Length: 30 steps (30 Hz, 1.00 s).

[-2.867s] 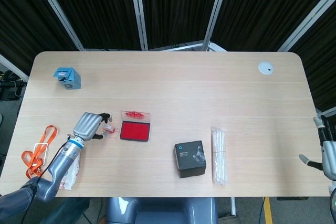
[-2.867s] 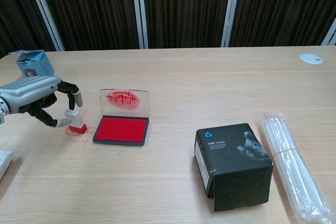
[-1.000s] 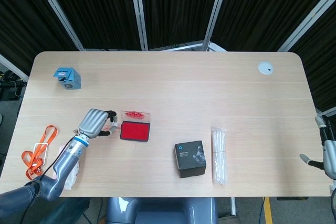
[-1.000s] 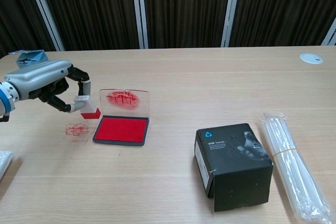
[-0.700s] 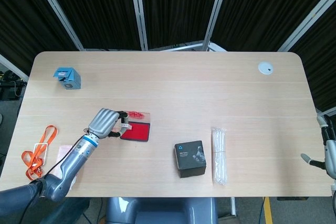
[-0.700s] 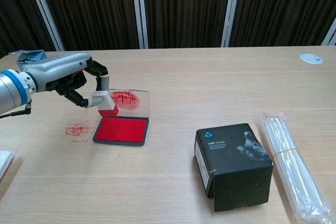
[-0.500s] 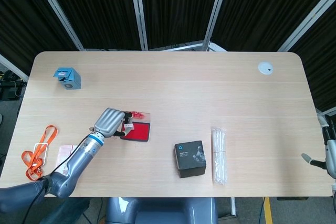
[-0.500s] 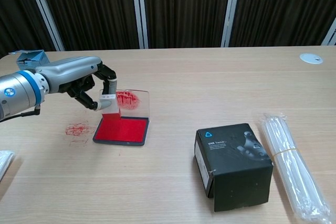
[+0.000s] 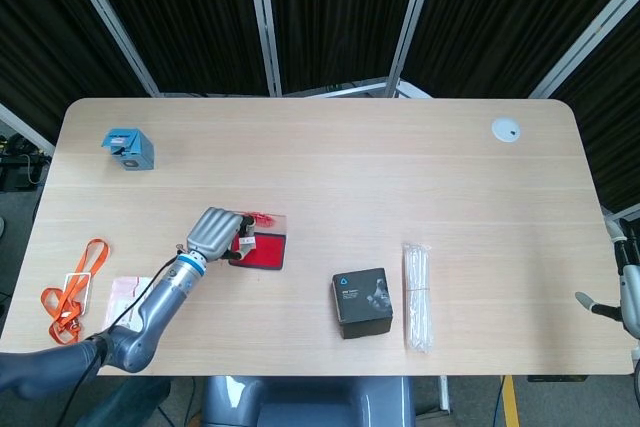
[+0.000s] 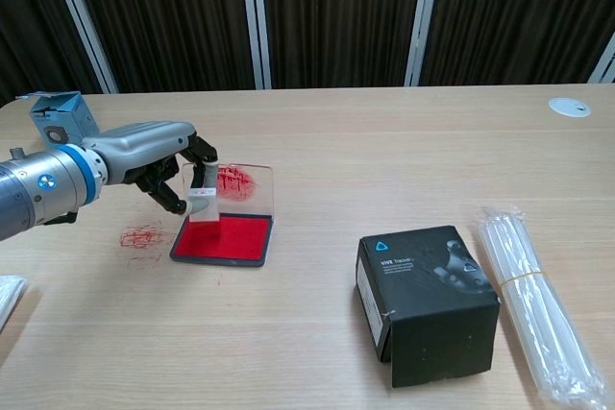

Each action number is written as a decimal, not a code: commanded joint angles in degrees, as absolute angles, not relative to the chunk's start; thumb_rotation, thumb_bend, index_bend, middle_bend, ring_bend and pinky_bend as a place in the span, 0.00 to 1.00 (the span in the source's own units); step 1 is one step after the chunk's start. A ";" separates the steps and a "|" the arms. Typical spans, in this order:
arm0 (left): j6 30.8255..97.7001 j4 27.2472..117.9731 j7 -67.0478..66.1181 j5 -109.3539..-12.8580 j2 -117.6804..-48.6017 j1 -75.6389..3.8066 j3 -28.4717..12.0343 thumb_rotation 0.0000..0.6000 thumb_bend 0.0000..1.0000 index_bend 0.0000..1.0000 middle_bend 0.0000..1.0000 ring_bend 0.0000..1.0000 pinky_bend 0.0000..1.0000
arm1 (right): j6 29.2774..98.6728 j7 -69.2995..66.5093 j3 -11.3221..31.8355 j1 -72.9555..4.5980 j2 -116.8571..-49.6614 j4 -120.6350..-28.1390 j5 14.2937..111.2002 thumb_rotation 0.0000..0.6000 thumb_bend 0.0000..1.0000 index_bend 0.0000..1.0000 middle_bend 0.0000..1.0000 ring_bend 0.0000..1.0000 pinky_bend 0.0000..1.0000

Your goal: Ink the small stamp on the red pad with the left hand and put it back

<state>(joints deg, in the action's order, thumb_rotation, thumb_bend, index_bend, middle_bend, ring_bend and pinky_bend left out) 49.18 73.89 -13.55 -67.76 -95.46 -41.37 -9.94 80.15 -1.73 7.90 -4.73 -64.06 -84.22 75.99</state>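
Pressing stage, by my read: stamp is at the pad, next move is lift and carry back left.
stamp: small stamp [image 10: 202, 206] stands upright, white grip on top, red base down on the left part of the red pad [image 10: 227, 237]. Contact looks made in the chest view, but I can't confirm it.
stamp axis: long axis vertical, so the lift-off should be straight up before any sideways travel.
left hand: left hand [image 10: 165, 165] pinches the stamp's white top between thumb and finger; arm reaches in from the left, hand sits above and left of the stamp. In the head view the hand [image 9: 215, 232] covers part of the stamp.
pad lid: clear lid [image 10: 235, 184] stands open just behind the stamp, smeared red. Hazard if the lift drifts away from the robot.
return spot: red ink scribbles [image 10: 141, 236] on the table, just left of the pad. Likely the put-back place, on the hand's own side.
right hand: right hand [image 9: 618, 292] at the far right table edge, well apart from the pad; its fingers are spread.
nearer arm: left, by a wide margin.
clutter: black box [image 10: 428, 302] and the bundle of clear tubes [image 10: 540, 300] lie to the right, off the return path.
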 commanded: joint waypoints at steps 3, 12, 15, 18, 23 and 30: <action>49.05 71.67 -12.08 -68.28 -97.00 -41.52 -9.41 1.00 0.39 0.57 0.56 0.92 0.93 | 79.93 -1.69 7.94 -4.81 -64.14 -84.07 75.79 1.00 0.00 0.00 0.00 0.00 0.00; 48.69 67.55 -9.31 -69.58 -99.53 -41.86 -8.65 1.00 0.38 0.58 0.56 0.92 0.93 | 79.44 -1.78 8.04 -4.96 -64.33 -83.57 75.36 1.00 0.00 0.00 0.00 0.00 0.00; 48.40 66.57 -8.63 -69.70 -100.20 -41.84 -8.34 1.00 0.39 0.58 0.56 0.92 0.93 | 79.36 -1.79 8.05 -4.98 -64.41 -83.43 75.28 1.00 0.00 0.00 0.00 0.00 0.00; 48.18 65.47 -7.87 -69.96 -100.85 -41.80 -8.00 1.00 0.38 0.58 0.56 0.92 0.93 | 79.27 -1.80 8.06 -5.02 -64.46 -83.32 75.22 1.00 0.00 0.00 0.00 0.00 0.00; 48.09 64.16 -7.00 -70.50 -101.43 -41.71 -7.55 1.00 0.38 0.59 0.56 0.92 0.93 | 79.29 -1.92 8.11 -5.00 -64.45 -83.30 75.17 1.00 0.00 0.00 0.00 0.00 0.00; 48.80 64.11 -6.00 -71.24 -101.25 -41.51 -7.56 1.00 0.38 0.59 0.56 0.92 0.93 | 79.50 -2.05 8.07 -4.92 -64.34 -83.52 75.37 1.00 0.00 0.00 0.00 0.00 0.00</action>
